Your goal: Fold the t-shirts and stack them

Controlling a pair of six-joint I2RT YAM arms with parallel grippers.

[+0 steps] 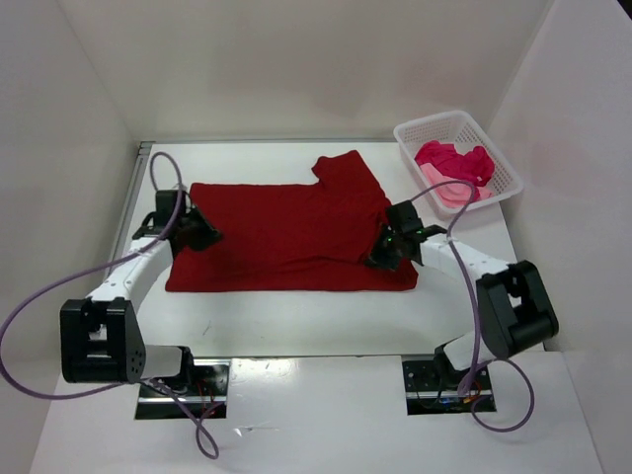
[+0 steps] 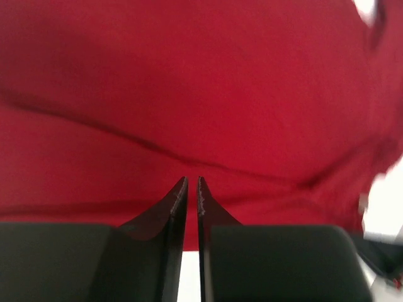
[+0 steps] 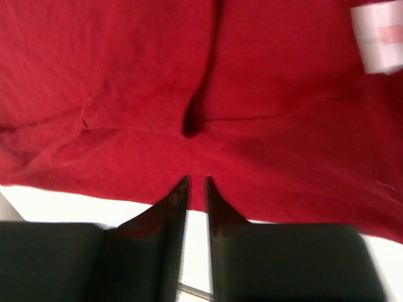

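Bolted at the near edge of the white table, closest to the lens: two black arm bases, one on each side. Spread flat across the middle of the table, a dark red shirt, one sleeve pointing toward the far side. Left gripper down at the shirt's left edge, jaws drawn narrow, nearly together, tips against the cloth; pinch on the cloth or none, impossible to tell. Right gripper at the shirt's right edge, near the front corner, jaws likewise narrow with a slightly wider slit, tips at the hem; hold again impossible to tell. In the far right corner, a white basket holding a magenta shirt and a light pink shirt, bunched together.
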